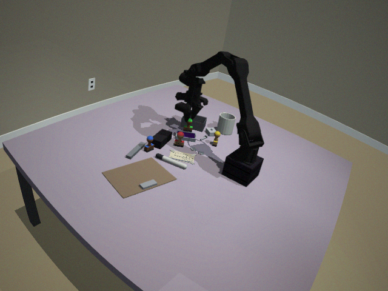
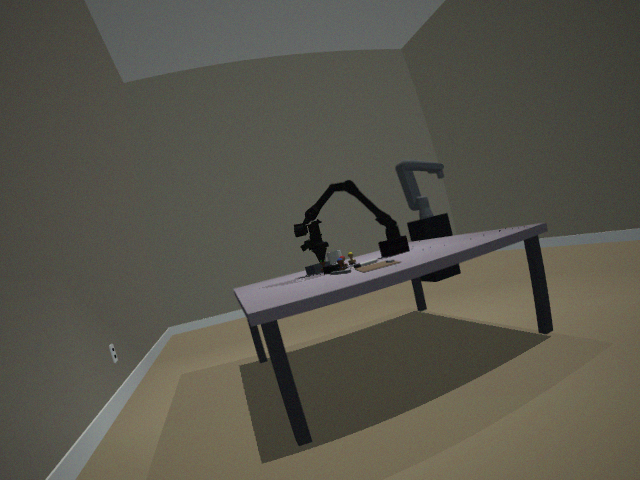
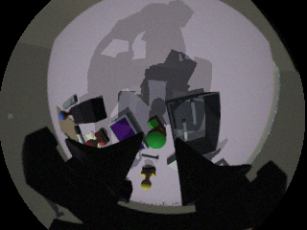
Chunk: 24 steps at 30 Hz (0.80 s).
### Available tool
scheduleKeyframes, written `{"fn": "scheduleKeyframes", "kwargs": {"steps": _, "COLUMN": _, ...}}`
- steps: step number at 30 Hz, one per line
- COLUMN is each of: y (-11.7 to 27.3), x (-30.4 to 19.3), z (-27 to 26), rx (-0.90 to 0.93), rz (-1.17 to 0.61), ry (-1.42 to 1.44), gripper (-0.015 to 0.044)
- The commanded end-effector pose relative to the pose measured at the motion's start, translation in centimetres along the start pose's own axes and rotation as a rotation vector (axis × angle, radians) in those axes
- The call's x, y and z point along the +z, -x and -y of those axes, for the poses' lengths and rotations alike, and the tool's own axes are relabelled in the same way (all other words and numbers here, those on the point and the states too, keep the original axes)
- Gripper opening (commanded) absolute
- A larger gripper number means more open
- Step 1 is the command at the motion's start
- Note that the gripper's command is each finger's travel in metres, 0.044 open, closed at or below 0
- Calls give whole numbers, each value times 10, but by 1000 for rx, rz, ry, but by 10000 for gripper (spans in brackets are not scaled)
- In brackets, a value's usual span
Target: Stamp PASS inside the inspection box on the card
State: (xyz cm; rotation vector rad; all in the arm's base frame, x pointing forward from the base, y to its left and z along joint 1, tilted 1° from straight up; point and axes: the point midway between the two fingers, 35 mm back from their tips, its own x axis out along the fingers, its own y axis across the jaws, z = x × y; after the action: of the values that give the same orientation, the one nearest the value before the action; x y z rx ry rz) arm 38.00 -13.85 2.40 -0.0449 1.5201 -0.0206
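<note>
Card (image 1: 182, 156): fine dark marks on its cream face, too small to read. Readable lettering, brands, numbers, signs: none in any view.

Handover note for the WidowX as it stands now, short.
Gripper: fingers part open, around or just above the green-knobbed stamp, nothing gripped.
Ink pad: purple, beside that stamp.
Card: probably the cream sheet, by the marker; box and any print too small to read.
Done: arm is down at the green stamp, which I take to be PASS; label unreadable.
Left: grip, ink, one print in the box, stamp back on the bench.
</note>
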Motion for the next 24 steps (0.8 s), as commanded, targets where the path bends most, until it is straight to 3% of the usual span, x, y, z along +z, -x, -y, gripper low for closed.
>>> {"fn": "scheduleKeyframes", "kwargs": {"steps": 1, "y": -10, "x": -2, "z": -2, "rx": 10, "rz": -9, "ry": -4, "gripper": 225}}
{"fn": "scheduleKeyframes", "kwargs": {"steps": 24, "y": -33, "x": -4, "z": -4, "rx": 10, "rz": -10, "ry": -4, "gripper": 225}}
